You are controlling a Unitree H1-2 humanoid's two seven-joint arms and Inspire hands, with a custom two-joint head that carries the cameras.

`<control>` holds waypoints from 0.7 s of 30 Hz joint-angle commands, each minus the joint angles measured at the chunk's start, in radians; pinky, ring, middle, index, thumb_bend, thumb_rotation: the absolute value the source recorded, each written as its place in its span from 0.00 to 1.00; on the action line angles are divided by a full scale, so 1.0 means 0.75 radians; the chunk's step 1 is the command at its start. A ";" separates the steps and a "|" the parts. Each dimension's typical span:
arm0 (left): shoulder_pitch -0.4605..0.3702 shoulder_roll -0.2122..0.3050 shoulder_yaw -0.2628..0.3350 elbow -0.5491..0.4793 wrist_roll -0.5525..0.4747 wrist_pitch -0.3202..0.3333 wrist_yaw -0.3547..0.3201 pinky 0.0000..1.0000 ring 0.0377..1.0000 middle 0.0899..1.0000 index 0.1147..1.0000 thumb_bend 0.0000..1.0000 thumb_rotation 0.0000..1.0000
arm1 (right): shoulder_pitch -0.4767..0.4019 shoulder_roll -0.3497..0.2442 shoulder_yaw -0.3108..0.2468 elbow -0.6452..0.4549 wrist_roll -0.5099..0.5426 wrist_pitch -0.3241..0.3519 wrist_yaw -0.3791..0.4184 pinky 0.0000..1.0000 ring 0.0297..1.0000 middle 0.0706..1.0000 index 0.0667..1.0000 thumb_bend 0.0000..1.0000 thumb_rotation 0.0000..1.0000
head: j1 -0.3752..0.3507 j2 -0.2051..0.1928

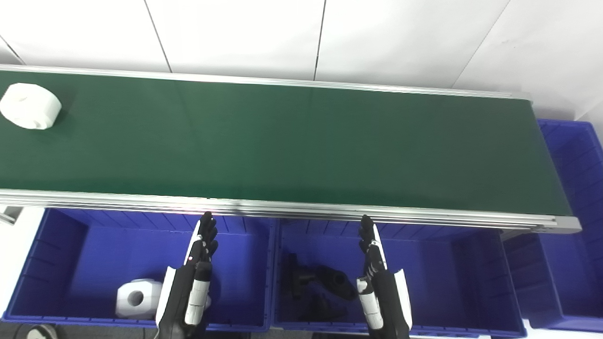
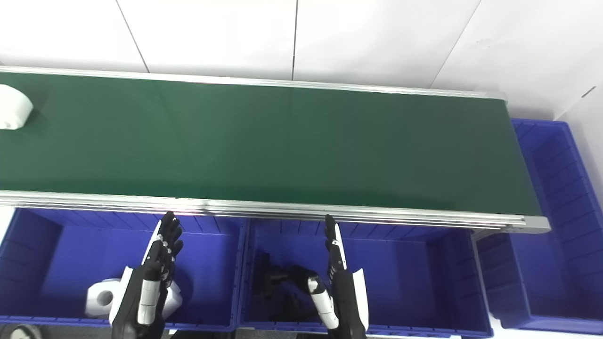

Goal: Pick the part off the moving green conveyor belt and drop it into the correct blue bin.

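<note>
At the far left of the green belt (image 1: 282,141) rides the white part (image 1: 30,105), well apart from both empty hands, left hand (image 1: 195,268) and right hand (image 1: 377,273), fingers seemingly straight and apart over the blue bins (image 1: 70,245), so a late reach may miss it.

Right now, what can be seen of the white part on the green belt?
The white part is a short, round, puck-like piece, matte like plastic, with shallow recesses in its top face. It lies flat at the far left end of the green conveyor belt, nearer the far rail, casting a small shadow. Nothing touches it but the belt. The right eye view crops it at the edge.
</note>
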 commanded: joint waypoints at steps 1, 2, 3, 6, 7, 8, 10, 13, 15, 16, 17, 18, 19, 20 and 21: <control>0.004 -0.002 -0.006 -0.022 0.008 -0.045 -0.002 1.00 1.00 1.00 1.00 0.71 0.99 | 0.002 0.044 0.027 -0.015 0.001 -0.066 0.002 1.00 1.00 1.00 1.00 0.76 0.99 | 0.001 0.002; 0.005 -0.002 -0.006 -0.023 0.005 -0.044 -0.002 1.00 1.00 1.00 1.00 0.71 0.99 | 0.004 0.044 0.027 -0.018 0.000 -0.060 0.002 1.00 1.00 1.00 1.00 0.76 0.99 | 0.001 0.002; 0.006 -0.003 -0.005 -0.022 0.007 -0.046 -0.001 1.00 1.00 1.00 1.00 0.71 0.99 | 0.006 0.045 0.027 -0.022 -0.002 -0.055 0.003 1.00 1.00 1.00 1.00 0.76 0.99 | 0.001 0.002; 0.003 -0.003 -0.006 -0.017 -0.007 -0.053 -0.004 1.00 1.00 1.00 1.00 0.70 0.98 | 0.007 0.046 0.025 -0.023 -0.010 -0.051 0.001 1.00 1.00 1.00 1.00 0.76 0.99 | 0.001 0.000; 0.002 -0.002 -0.006 -0.017 -0.011 -0.052 -0.006 1.00 1.00 1.00 1.00 0.69 0.98 | 0.007 0.046 0.025 -0.024 -0.011 -0.048 0.001 1.00 1.00 1.00 1.00 0.76 0.99 | 0.001 0.000; 0.002 -0.002 -0.006 -0.019 -0.009 -0.048 -0.006 1.00 1.00 1.00 1.00 0.69 0.98 | 0.008 0.047 0.025 -0.025 -0.013 -0.047 0.001 1.00 1.00 1.00 1.00 0.76 0.99 | 0.000 0.001; 0.003 -0.001 -0.005 -0.021 0.003 -0.046 -0.003 1.00 1.00 1.00 1.00 0.70 0.98 | 0.010 0.047 0.026 -0.029 -0.014 -0.042 0.002 1.00 1.00 1.00 1.00 0.76 0.99 | -0.001 0.000; 0.006 0.000 -0.004 -0.023 0.016 -0.046 0.000 1.00 1.00 1.00 1.00 0.70 0.99 | 0.013 0.048 0.029 -0.037 -0.009 -0.034 0.006 1.00 1.00 1.00 1.00 0.77 0.99 | 0.000 0.000; 0.007 0.000 -0.005 -0.023 0.019 -0.046 0.000 1.00 1.00 1.00 1.00 0.71 0.99 | 0.014 0.048 0.030 -0.038 -0.001 -0.033 0.009 1.00 1.00 1.00 1.00 0.77 0.99 | 0.000 0.000; 0.007 0.001 -0.005 -0.023 0.020 -0.048 -0.001 1.00 1.00 1.00 1.00 0.71 1.00 | 0.014 0.047 0.031 -0.039 0.002 -0.033 0.011 1.00 1.00 1.00 1.00 0.76 0.99 | -0.001 0.000; 0.008 0.001 -0.006 -0.024 0.019 -0.048 -0.001 1.00 1.00 1.00 1.00 0.71 1.00 | 0.015 0.046 0.032 -0.040 0.007 -0.030 0.014 1.00 1.00 1.00 1.00 0.76 0.99 | -0.001 0.000; 0.009 0.002 -0.006 -0.024 0.017 -0.049 -0.002 1.00 1.00 1.00 1.00 0.71 1.00 | 0.016 0.046 0.032 -0.041 0.008 -0.030 0.014 1.00 1.00 1.00 1.00 0.76 0.98 | -0.002 0.001; 0.009 0.002 -0.006 -0.024 0.018 -0.049 -0.002 1.00 1.00 1.00 1.00 0.71 1.00 | 0.017 0.047 0.032 -0.041 0.007 -0.030 0.014 1.00 1.00 1.00 1.00 0.76 0.98 | -0.002 0.001; 0.009 0.003 -0.007 -0.024 0.016 -0.049 -0.004 1.00 1.00 1.00 1.00 0.71 1.00 | 0.018 0.047 0.031 -0.041 0.005 -0.030 0.014 1.00 1.00 1.00 1.00 0.76 0.98 | -0.002 0.001; 0.010 0.003 -0.007 -0.025 0.018 -0.048 -0.004 1.00 1.00 1.00 1.00 0.71 1.00 | 0.018 0.047 0.030 -0.041 0.002 -0.031 0.013 1.00 1.00 1.00 1.00 0.76 0.98 | -0.002 0.001</control>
